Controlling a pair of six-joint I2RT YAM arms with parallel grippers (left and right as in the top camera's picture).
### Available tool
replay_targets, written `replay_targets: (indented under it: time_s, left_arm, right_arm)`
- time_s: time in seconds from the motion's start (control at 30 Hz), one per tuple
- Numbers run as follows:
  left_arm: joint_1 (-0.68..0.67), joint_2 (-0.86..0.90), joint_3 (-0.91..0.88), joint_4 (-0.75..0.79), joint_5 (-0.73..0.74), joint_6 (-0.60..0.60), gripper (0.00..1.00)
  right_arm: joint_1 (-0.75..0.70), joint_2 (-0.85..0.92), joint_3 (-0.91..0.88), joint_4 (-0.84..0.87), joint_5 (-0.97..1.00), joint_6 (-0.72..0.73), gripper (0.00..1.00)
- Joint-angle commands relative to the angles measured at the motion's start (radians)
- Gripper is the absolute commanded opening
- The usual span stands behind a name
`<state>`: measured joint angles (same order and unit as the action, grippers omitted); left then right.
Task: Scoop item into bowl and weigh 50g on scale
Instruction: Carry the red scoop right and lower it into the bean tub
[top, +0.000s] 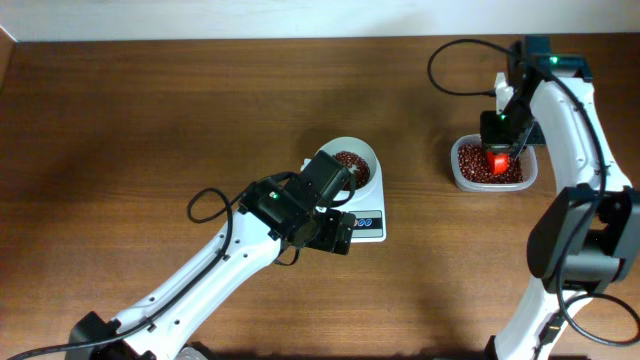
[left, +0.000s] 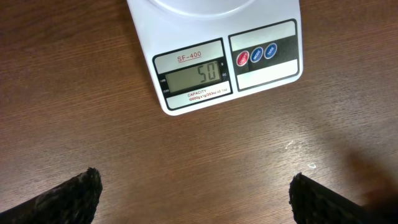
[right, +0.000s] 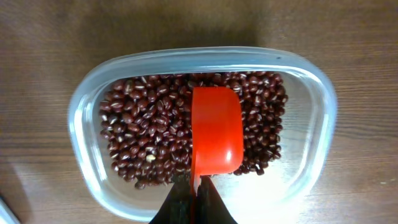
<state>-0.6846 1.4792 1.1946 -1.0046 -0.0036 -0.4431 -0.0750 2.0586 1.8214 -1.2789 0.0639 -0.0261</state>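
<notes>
- Left gripper (left: 199, 200): we see it at the lower centre of the overhead frame, in front of the scale. In the left wrist view its two dark fingertips (left: 68, 198) sit in the bottom corners, spread wide with bare table (left: 186, 155) between them. It holds nothing.
- Scale (left: 146, 28): it lies flat at the centre of the overhead frame. In the left wrist view it fills the top. Its display (left: 194, 76) shows 50, and the round buttons (left: 256, 55) lie to the right of that.
- Bowl (top: 371, 152): we find it standing on the scale, just above centre overhead and partly hidden by the left arm. The beans (top: 349, 159) inside show as a dark patch.
- Tub (right: 81, 124): it stands on the table at the right of the overhead frame, well apart from the scale. More beans cover its floor.
- Scoop (right: 216, 130): red, it lies over the beans in the middle of the tub, with its handle toward the bottom of the right wrist view.
- Right gripper (right: 196, 200): its fingers are pinched narrow on the scoop handle.
</notes>
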Motion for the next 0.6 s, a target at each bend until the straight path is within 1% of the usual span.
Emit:
replay_targets:
  time_s: [0.0,0.03,0.1,0.13,0.2,0.23,0.27,0.4,0.53,0.57]
  left_arm:
    - [-0.002,-0.008,-0.008,0.001,0.004,-0.013,0.99]
    - [-0.002,-0.008,-0.007,0.001,0.004,-0.013,0.99]
    - [-0.002,-0.008,-0.008,0.001,0.004,-0.013,0.99]
    - [-0.002,-0.008,-0.007,0.001,0.004,-0.013,0.99]
    - [-0.002,-0.008,-0.008,0.001,0.004,-0.013,0.99]
    - [-0.002,-0.008,-0.007,0.001,0.004,-0.013,0.99]
    - [-0.002,-0.008,-0.008,0.001,0.004,-0.013,0.99]
    - [-0.002,-0.008,-0.007,0.001,0.004,-0.013,0.99]
    - [-0.002,-0.008,-0.007,0.002,0.004,-0.013,0.99]
    - [-0.002,-0.008,-0.008,0.001,0.004,-0.013,0.99]
  right_arm:
    - [0.002,0.023,-0.013,0.016,0.016,0.009,0.06]
    - [0.002,0.023,-0.013,0.023,0.016,0.009,0.20]
    - [0.002,0.023,-0.013,0.029,0.016,0.009,0.35]
    - [0.002,0.023,-0.013,0.031,0.017,0.008,0.49]
    - [0.002,0.023,-0.013,0.037,0.020,0.008,0.64]
    - [0.002,0.024,-0.013,0.043,0.020,0.008,0.70]
    - [0.002,0.024,-0.013,0.049,0.020,0.008,0.74]
    - [-0.004,0.024,-0.013,0.087,0.020,0.005,0.79]
    - [-0.019,0.024,-0.013,0.223,0.019,0.005,0.84]
    - [-0.023,0.024,-0.013,0.261,0.020,0.005,0.88]
